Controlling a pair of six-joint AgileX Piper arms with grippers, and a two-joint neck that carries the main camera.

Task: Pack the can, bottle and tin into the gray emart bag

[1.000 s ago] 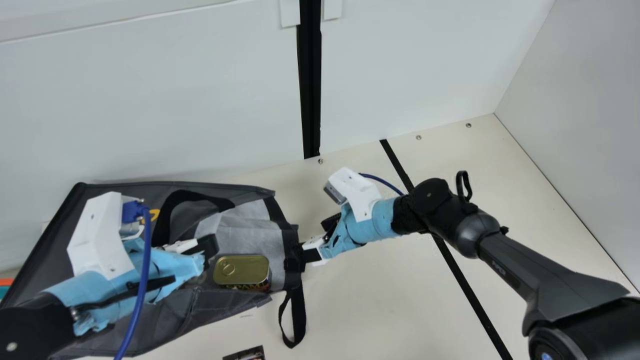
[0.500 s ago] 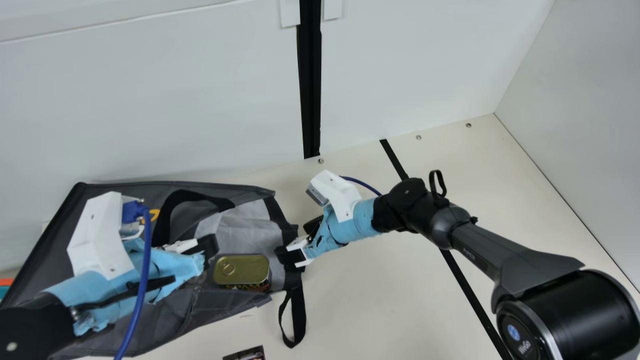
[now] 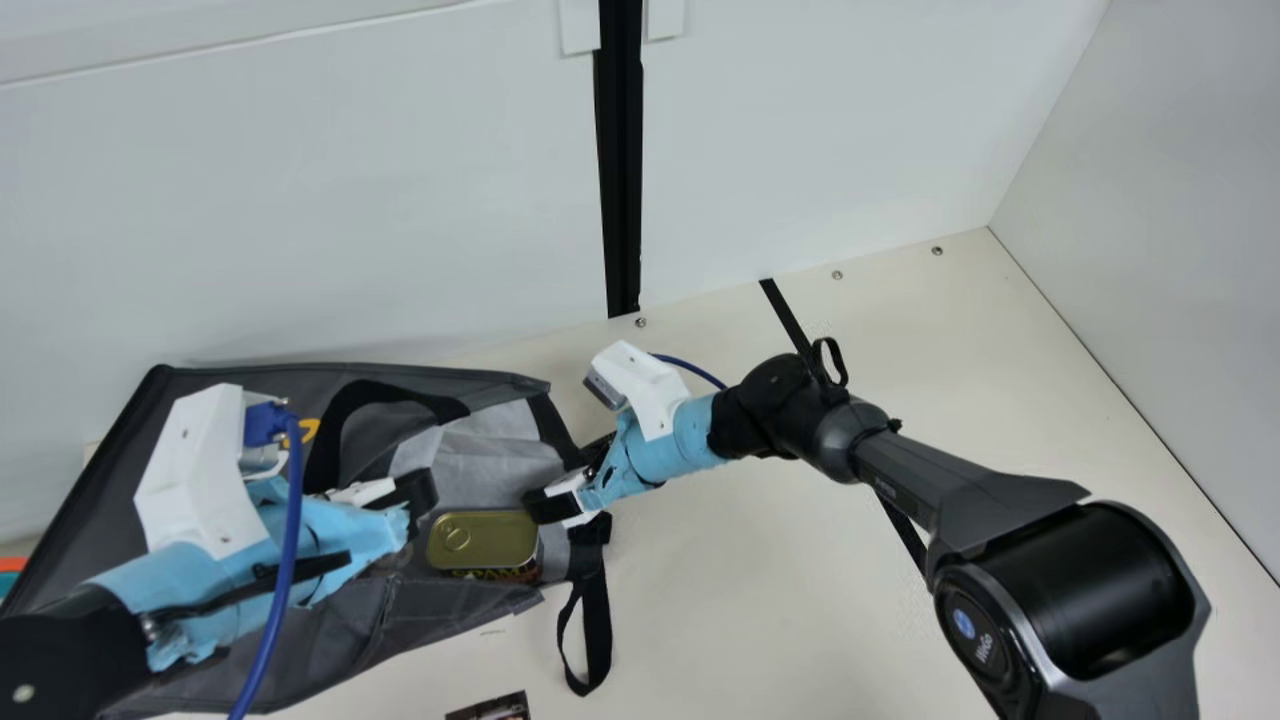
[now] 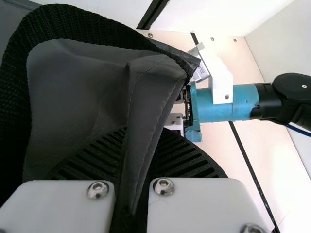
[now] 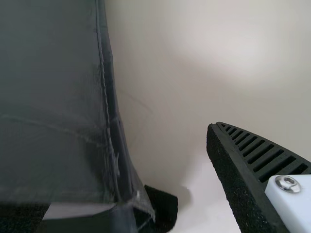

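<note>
The tall white wall (image 3: 300,200) was behind everything, and the cream table (image 3: 760,590) was in front of it. The big gray bag (image 3: 430,608) lay open on the table, at the left of the main view. It had a black handle (image 3: 328,445) curving up by the wall side, and a black strap (image 3: 600,630) hung in a loop onto the table near its right end.

The left gripper (image 3: 415,492) was over the bag. In the left wrist view its two fingers were squeezed on a fold of the bag's gray cloth (image 4: 143,116).

The right gripper (image 3: 564,478) was at the bag's right end, with its fingers spread wide. In the right wrist view one finger (image 5: 238,174) was over the table, and the other was partly hidden by the bag's edge.

The tin (image 3: 487,540) was at the open part of the bag, between the two grippers, with its gold lid up. I can't tell how deep it sat. A bit of a dark printed thing (image 3: 490,708) poked in at the main view's bottom edge.
</note>
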